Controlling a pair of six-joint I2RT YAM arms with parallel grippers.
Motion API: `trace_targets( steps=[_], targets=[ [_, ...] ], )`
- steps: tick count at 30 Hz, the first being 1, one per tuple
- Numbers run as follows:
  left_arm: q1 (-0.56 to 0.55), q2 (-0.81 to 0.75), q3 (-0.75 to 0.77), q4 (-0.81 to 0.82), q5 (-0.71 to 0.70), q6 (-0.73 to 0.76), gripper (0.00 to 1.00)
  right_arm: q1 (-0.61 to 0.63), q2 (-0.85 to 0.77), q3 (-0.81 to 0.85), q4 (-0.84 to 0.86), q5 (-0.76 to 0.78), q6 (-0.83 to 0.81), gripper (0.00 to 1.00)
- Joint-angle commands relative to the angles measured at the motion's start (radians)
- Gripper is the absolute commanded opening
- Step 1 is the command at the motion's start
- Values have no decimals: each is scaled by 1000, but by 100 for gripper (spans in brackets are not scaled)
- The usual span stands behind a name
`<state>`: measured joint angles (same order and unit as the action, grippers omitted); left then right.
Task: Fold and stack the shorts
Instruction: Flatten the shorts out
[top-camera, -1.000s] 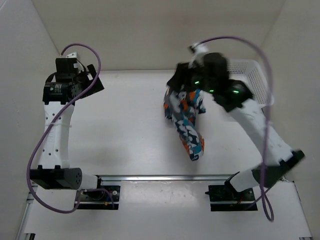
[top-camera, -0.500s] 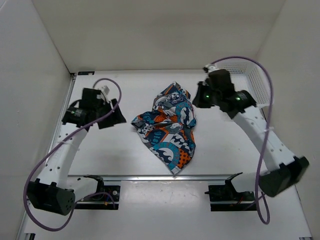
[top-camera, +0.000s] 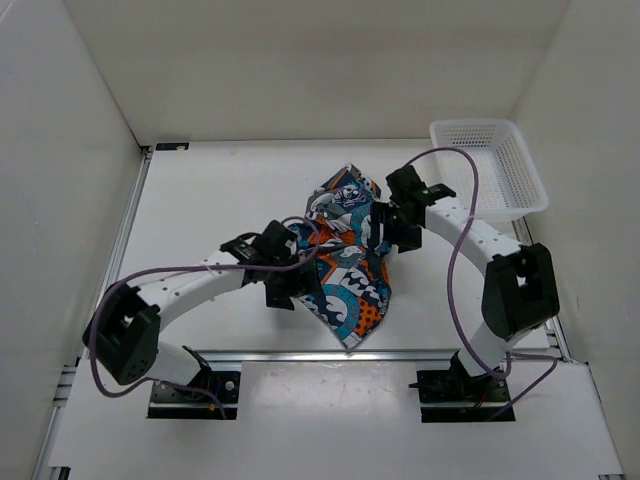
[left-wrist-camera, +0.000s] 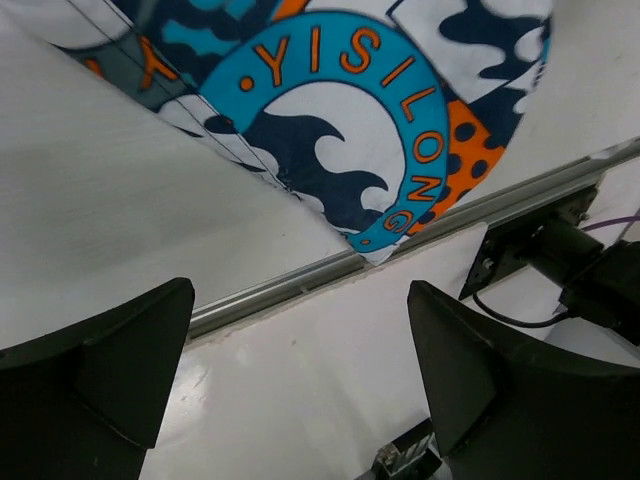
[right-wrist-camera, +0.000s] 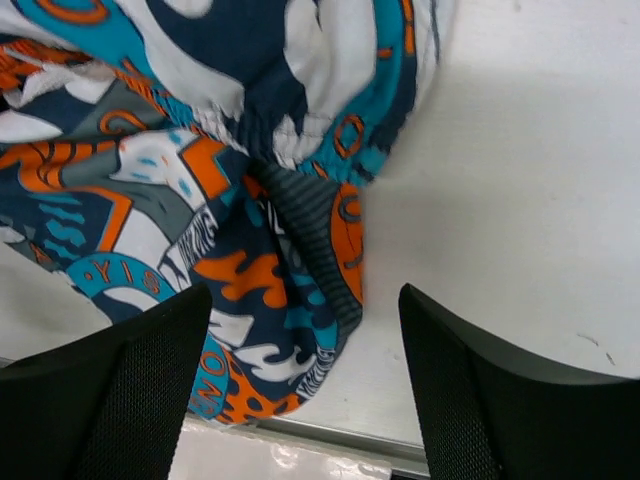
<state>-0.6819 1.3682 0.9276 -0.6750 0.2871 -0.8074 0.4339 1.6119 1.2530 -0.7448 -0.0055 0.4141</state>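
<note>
White table (top-camera: 200, 200) inside bare white walls. Crumpled shorts (top-camera: 345, 265) lying flat, left of the basket (top-camera: 490, 165) and nearer the arms, lowest corner touching the near rail (top-camera: 250, 354). Left gripper (top-camera: 295, 285) above the cloth edge away from the basket, fingers apart, empty. Right gripper (top-camera: 385, 228) above the basket-side edge over the bunched waistband (right-wrist-camera: 305, 210), fingers likewise apart, empty.

Likely trouble:
- pinching several layers at that bunch, locking in the creases
- uneven pull, sliding the corner past the rail
</note>
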Motion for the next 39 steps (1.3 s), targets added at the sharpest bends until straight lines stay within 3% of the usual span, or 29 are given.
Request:
trace_targets(
  steps=[1,8,12,14,15,16,17,19,23,26,27,31,35,38,39],
  targets=[
    [-70,51,-44,138,18,-99,99,11,57,98,51,-8,-23,81],
    [-91,201,-43,218,-46,-156,93,11,274,250,61,53,-32,82],
    [-91,339,36,227,-55,-145,81,11,379,344,70,62,-32,78],
    [-82,376,72,227,-55,-145,56,11,414,371,70,53,-32,55],
    [-70,390,73,227,-55,-136,39,11,414,382,61,53,-32,44],
    [-59,390,73,227,-55,-136,21,11,414,399,61,41,-23,24],
    [-26,390,73,227,-55,-127,10,11,414,399,52,41,-23,15],
    [19,347,48,227,-55,-105,10,11,388,434,51,41,-23,0],
    [180,204,69,154,-74,-12,10,-10,344,579,13,-8,-14,0],
    [318,144,239,-12,-161,105,10,-23,333,730,-39,-66,-34,0],
    [385,134,369,-71,-186,140,10,-33,333,847,-75,-77,-34,0],
    [550,143,685,-262,-256,272,10,-87,261,1032,-87,-161,-54,0],
    [689,120,887,-345,-247,303,10,-147,106,990,-58,-188,-54,0],
    [751,56,904,-356,-227,312,10,-191,-44,877,-39,-197,-66,0],
    [760,34,880,-356,-227,312,10,-201,-129,759,-25,-197,-66,0]
  ],
)
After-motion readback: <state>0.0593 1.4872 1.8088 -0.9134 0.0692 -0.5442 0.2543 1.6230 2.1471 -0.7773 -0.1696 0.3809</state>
